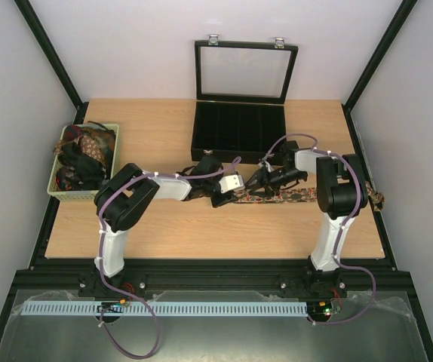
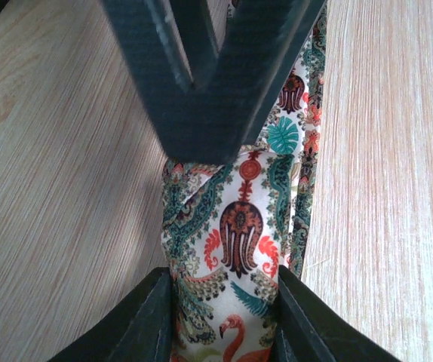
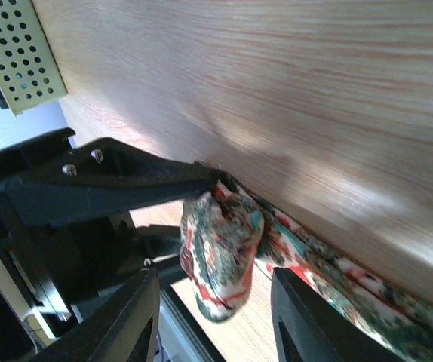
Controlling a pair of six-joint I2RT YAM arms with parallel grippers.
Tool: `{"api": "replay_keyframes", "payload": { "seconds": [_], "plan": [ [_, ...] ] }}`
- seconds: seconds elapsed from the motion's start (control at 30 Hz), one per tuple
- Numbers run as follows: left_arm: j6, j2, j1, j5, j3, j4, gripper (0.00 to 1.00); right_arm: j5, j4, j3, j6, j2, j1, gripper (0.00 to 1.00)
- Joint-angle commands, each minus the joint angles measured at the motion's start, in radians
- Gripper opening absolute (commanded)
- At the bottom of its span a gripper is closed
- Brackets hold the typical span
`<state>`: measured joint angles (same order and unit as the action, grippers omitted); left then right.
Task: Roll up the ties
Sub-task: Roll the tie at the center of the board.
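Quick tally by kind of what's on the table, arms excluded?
Tie, laid out: 1
Basket: 1 (its tie heap can't be counted)
Case: 1
Total: 3

Paisley-print tie [image 1: 292, 196], stretched flat on table [image 1: 164, 226], left end curled
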<state>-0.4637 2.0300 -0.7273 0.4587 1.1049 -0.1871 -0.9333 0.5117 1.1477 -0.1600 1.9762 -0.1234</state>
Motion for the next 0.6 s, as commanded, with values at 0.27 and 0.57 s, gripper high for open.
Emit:
{"api": "replay_keyframes", "payload": {
  "seconds": [0.27,0.57],
  "plan": [
    [-0.003,-0.019,0.0,-0.007,-0.002,0.016,0.57,0.054,0.026,0.034,-0.015,0.047,-0.038,0.04],
    [-0.018,-0.067,0.006,0.086,-0.039,0.022,0.82,0.059,0.025,0.032,0.006,0.036,-0.037,0.01]
  ]
}}
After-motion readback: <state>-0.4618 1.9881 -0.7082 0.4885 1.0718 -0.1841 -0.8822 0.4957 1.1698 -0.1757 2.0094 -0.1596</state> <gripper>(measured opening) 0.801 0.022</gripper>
